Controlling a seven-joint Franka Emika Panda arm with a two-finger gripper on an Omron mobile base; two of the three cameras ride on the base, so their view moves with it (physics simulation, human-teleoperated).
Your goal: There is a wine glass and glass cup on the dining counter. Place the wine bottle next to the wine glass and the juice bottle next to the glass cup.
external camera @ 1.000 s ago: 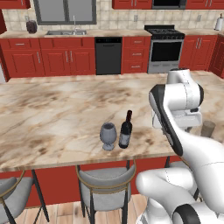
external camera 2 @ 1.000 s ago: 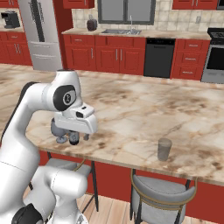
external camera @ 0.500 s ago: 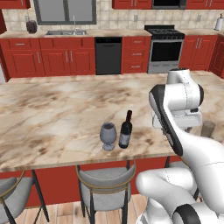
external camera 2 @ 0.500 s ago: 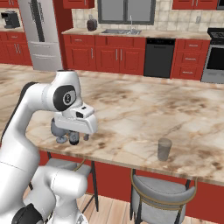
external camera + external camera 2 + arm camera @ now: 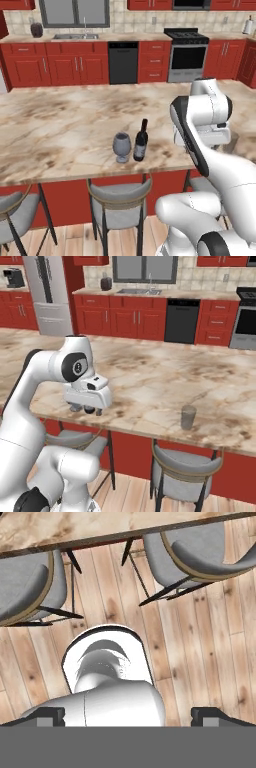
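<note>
The dark wine bottle (image 5: 141, 141) stands upright on the dining counter (image 5: 60, 130), close to its front edge, with the stemmed wine glass (image 5: 121, 146) just to its left. Further right along that counter (image 5: 150, 381), the glass cup (image 5: 188, 417) stands alone near the front edge. My gripper (image 5: 83, 409) hangs over the floor, short of the front edge of the counter, and points down, apart from all of these. In the hand view the gripper (image 5: 128, 717) is open, its fingertips (image 5: 50, 714) set wide with nothing between them, above the wooden floor. The juice bottle is out of view.
Grey-cushioned bar stools (image 5: 120, 197) (image 5: 182, 466) (image 5: 210, 547) stand along the counter's near side, below my hand. Red cabinets, a dishwasher (image 5: 123, 62), a stove (image 5: 187, 55), a sink (image 5: 135, 291) and a fridge (image 5: 47, 296) line the far wall.
</note>
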